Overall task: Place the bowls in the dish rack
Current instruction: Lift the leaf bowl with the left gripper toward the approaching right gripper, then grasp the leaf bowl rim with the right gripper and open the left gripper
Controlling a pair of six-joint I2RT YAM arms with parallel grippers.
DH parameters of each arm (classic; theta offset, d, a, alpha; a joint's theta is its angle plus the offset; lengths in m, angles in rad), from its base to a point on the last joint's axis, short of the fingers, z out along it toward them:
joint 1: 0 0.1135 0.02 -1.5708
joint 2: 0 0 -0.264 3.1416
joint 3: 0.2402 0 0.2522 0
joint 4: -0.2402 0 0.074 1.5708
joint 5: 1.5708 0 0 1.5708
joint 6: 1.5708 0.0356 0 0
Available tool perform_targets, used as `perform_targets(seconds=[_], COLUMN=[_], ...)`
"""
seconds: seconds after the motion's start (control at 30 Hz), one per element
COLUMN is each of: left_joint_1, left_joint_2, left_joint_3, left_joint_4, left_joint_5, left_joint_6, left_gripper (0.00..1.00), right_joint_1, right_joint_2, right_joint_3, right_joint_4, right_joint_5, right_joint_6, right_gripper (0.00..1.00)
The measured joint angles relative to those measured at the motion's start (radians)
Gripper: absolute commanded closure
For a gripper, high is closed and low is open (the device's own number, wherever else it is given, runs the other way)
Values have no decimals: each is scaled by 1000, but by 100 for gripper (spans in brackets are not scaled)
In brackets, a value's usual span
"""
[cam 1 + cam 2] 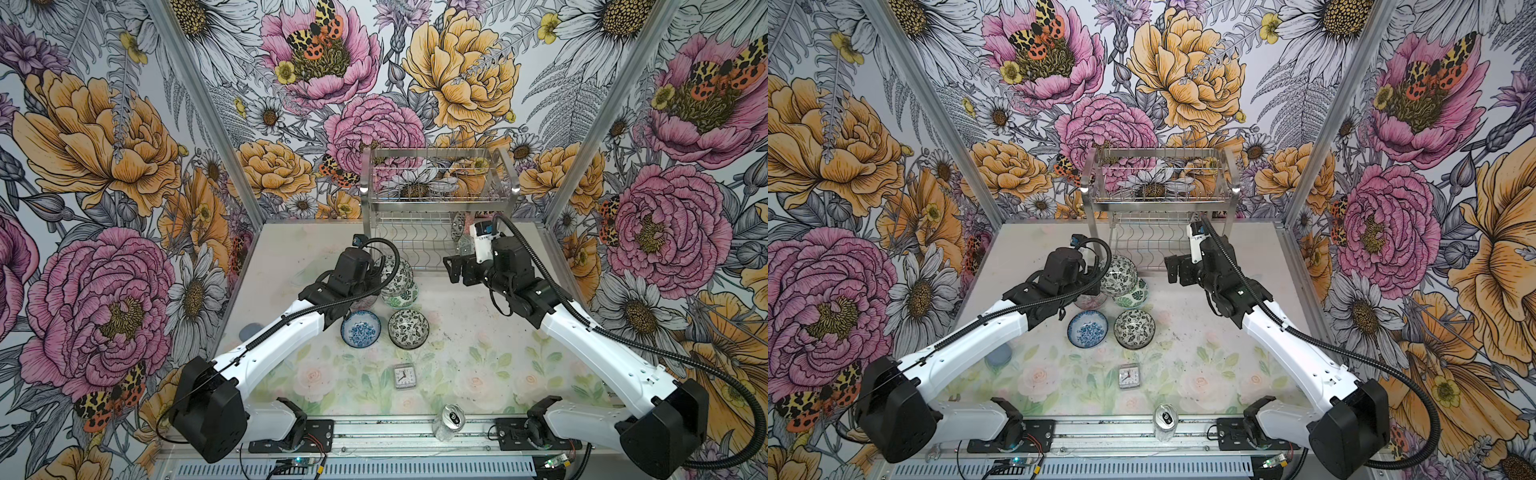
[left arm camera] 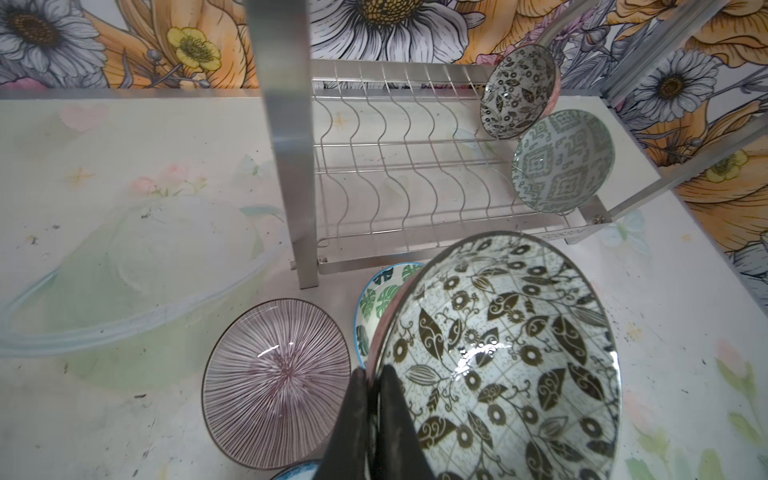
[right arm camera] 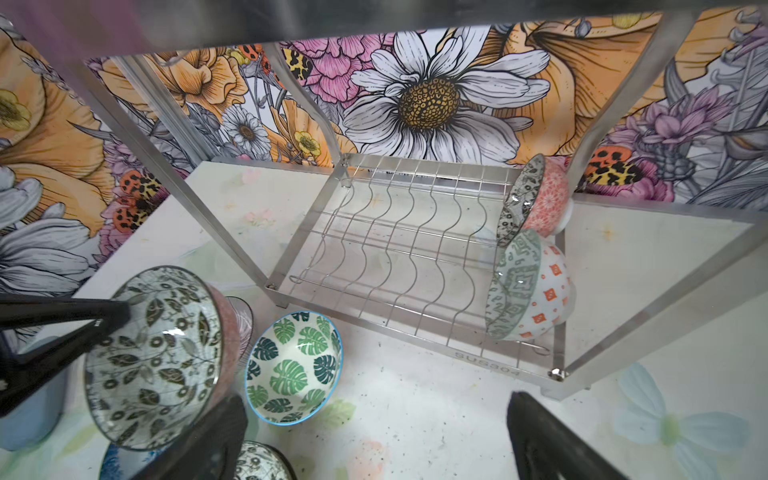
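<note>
Left gripper (image 2: 374, 376) pinching rim of black-and-white floral bowl (image 2: 498, 353), held above table, tilted almost on edge
Dish rack (image 1: 440, 205) straight ahead of it; free slots of wavy lower tier lie forward and rightward
Left arm nearer slots, judged
Right gripper (image 3: 374, 397) spread wide, empty, at rack front
In rack, two: racked floral bowl (image 2: 517, 91), green geometric bowl (image 2: 563, 160), both at right end
On table, four: pink striped bowl (image 2: 276, 382), green leaf bowl (image 3: 293, 365), blue floral bowl (image 1: 360, 328), second black-and-white bowl (image 1: 408, 328)
One clock (image 1: 404, 376), one can (image 1: 449, 422)

Bowls (image 1: 360, 328): 7 in view. Dish rack (image 1: 440, 204): 1. Clock (image 1: 404, 376): 1. Drink can (image 1: 451, 422): 1. Arms (image 1: 282, 337): 2. Pale blue round item (image 1: 998, 355), partly hidden: 1.
</note>
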Motion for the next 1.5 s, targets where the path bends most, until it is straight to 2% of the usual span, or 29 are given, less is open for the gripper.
perform_targets(seconds=[0.43, 0.57, 0.7, 0.87, 1.03, 1.3, 1.33, 1.37, 1.4, 1.5], left_joint_1=[-44, -47, -55, -64, -71, -79, -78, -79, -79, -78], left_joint_2=[153, 163, 174, 183, 190, 190, 190, 190, 190, 184], left_joint_3=[125, 137, 146, 158, 160, 182, 183, 187, 195, 227], left_joint_4=[108, 112, 119, 124, 134, 130, 125, 116, 101, 42], left_joint_5=[74, 84, 90, 96, 105, 101, 98, 95, 91, 72], left_joint_6=[8, 8, 8, 8, 9, 47, 51, 53, 57, 61], left_gripper=[100, 100, 100, 100, 100, 100, 95, 71, 54, 24], right_joint_1=[37, 37, 37, 39, 48, 48, 48, 48, 48, 51], right_joint_2=[136, 155, 184, 231, 253, 272, 272, 271, 268, 256], right_joint_3=[14, 20, 24, 28, 47, 48, 48, 48, 48, 48], right_joint_4=[47, 71, 101, 118, 121, 106, 105, 104, 102, 101], right_joint_5=[-16, -16, -19, -19, -8, -12, -8, -3, 2, 33], right_joint_6=[165, 184, 204, 232, 237, 217, 215, 211, 208, 199], right_gripper=[6, 14, 30, 68, 99, 100, 100, 100, 100, 100])
